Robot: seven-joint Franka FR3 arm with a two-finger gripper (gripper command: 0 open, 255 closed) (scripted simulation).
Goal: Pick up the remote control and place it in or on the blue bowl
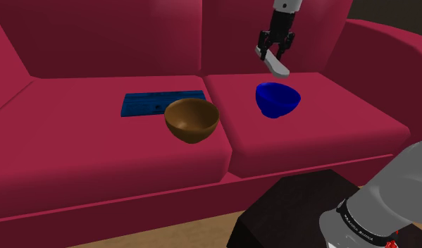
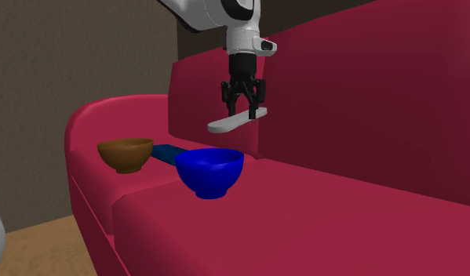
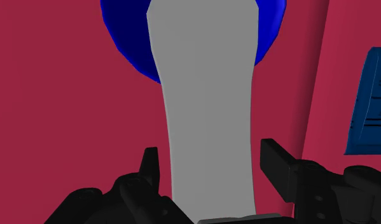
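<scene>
Remote lifted, drop not yet made
Grey remote (image 1: 278, 67) is pinched by the gripper (image 1: 274, 53) & held in the air just above the blue bowl (image 1: 277, 99); lowering & release are left to do

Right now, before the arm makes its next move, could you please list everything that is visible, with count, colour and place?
sofa: one, red, under both bowls and the book.
remote control: one, plain grey, in the air above the blue bowl.
blue bowl: one, blue, on the seat cushion at the shoulder view's right.
brown bowl: one, brown, on the other seat cushion, near the seam between the cushions.
book: one, blue, lying flat behind the brown bowl; it looks like a book.
floor: light brown, in front of the sofa.
stand: one, black, at the shoulder view's lower right.
arm: one, white, reaching down over the blue bowl.
gripper: one, black, shut on the remote control.
</scene>
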